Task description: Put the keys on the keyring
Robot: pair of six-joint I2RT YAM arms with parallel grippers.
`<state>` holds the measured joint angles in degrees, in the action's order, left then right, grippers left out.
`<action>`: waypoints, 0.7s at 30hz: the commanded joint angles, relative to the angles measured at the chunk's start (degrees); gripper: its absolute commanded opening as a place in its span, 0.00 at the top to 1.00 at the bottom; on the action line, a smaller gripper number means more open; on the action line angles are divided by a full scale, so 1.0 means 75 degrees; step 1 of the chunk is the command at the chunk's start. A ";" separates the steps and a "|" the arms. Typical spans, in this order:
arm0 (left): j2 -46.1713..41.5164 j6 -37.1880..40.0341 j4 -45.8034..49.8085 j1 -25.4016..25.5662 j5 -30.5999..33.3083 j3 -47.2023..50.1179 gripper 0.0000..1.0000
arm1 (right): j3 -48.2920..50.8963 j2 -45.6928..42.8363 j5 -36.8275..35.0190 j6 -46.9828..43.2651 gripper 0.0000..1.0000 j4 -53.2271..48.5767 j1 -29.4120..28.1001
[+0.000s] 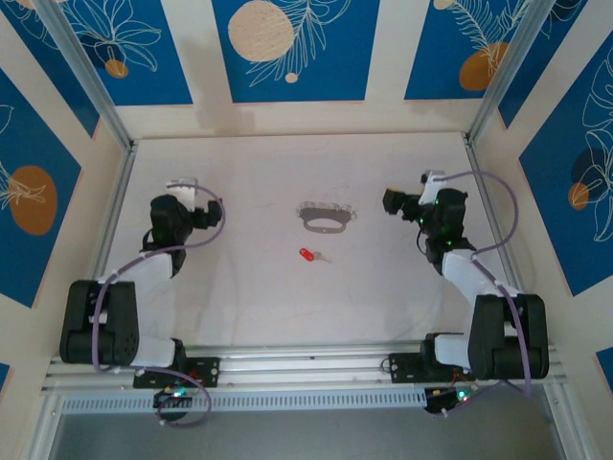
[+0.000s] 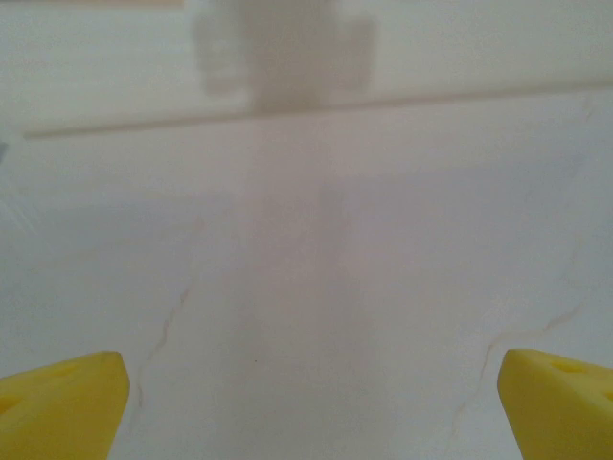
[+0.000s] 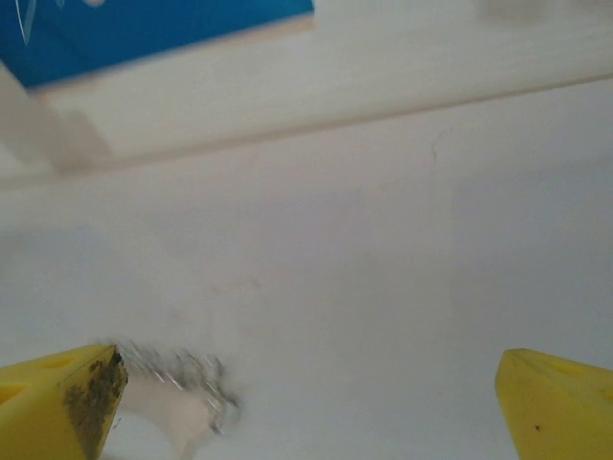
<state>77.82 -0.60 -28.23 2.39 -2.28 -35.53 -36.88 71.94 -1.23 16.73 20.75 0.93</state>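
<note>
Nothing done yet: the key [image 1: 308, 255] lies loose near the keyring [image 1: 324, 218]. My left gripper [image 2: 311, 379] and right gripper [image 3: 308, 374] gape empty.

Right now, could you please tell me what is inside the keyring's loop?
The keyring encloses bare white table. The red key lies apart from it, on the near side. Anything under the fringe pieces is covered and too small to make out.

My table [image 1: 230, 307] is a plain white surface with faint hairline cracks. The keyring [image 1: 325, 218] lies flat near its middle, its fringe of small metal pieces on the far side. The red-headed key [image 1: 308, 254] lies nearer my end, apart from it, blade pointing right
</note>
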 commanded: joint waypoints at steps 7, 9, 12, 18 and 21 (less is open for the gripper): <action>-0.0717 -0.2659 0.2791 0.0603 -0.0498 -0.1544 0.03 | -0.1889 0.0934 0.1278 0.1671 0.14 -0.3241 -0.0791; -0.0800 -0.3168 0.2933 0.0940 -0.0571 -0.1446 0.03 | -0.2177 0.1257 0.1223 0.1530 0.23 -0.3750 -0.1338; -0.0934 -0.3598 0.2987 0.1531 -0.0702 -0.1070 0.04 | -0.2308 0.1662 0.1079 0.1278 0.33 -0.4114 -0.2329; -0.1344 -0.3835 0.2843 0.2820 -0.0306 -0.0113 0.04 | -0.2286 0.2420 0.0501 0.1180 0.52 -0.4389 -0.3815; -0.1339 -0.3912 0.2680 0.3188 -0.0103 0.0102 0.04 | -0.2457 0.2900 0.0223 0.1087 0.61 -0.4641 -0.4236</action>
<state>68.93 -27.73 -7.57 24.67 -5.28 -35.68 -53.32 91.44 3.33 25.65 -10.20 -29.17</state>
